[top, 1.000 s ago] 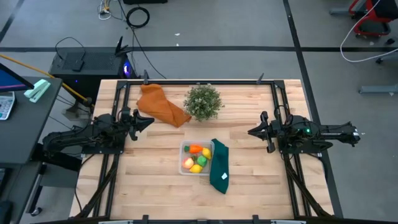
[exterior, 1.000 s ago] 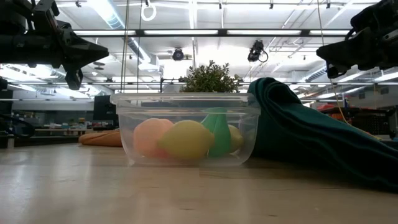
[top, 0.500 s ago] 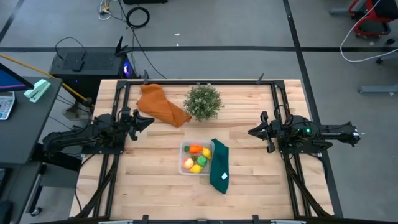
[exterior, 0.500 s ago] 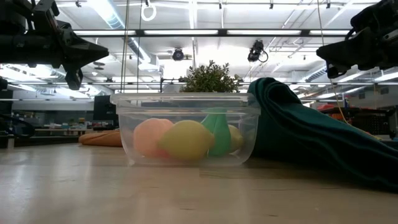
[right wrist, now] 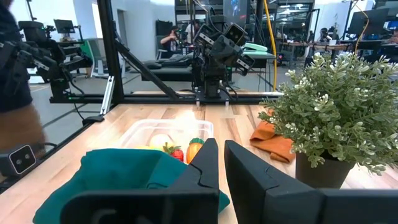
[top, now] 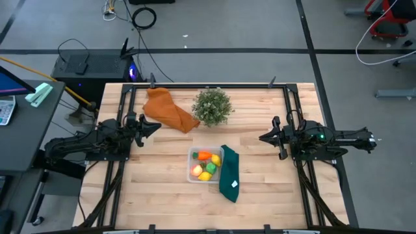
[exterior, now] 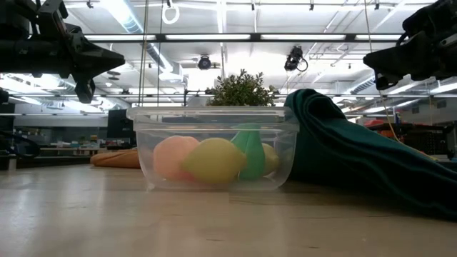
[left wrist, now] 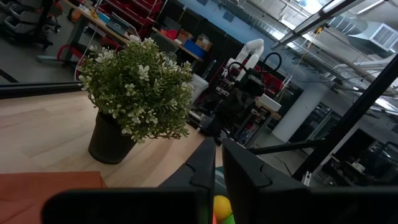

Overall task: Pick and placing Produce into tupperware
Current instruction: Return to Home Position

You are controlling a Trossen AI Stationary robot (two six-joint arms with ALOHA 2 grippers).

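The clear tupperware (top: 205,165) sits near the middle of the table, and the produce lies inside it: an orange carrot (top: 204,155), a pink peach (exterior: 173,157), yellow lemons (exterior: 213,160) and a green piece (exterior: 250,150). My left gripper (top: 155,126) hovers shut above the table's left side, away from the container. My right gripper (top: 262,138) hovers shut above the right side, fingers pointing toward the middle. In the right wrist view the container (right wrist: 163,134) shows beyond the green cloth.
A dark green cloth (top: 229,173) lies against the container's right side. An orange cloth (top: 168,110) and a bushy potted plant (top: 212,106) stand at the far side. Bare wood lies at the near left (top: 149,195) and near right of the table.
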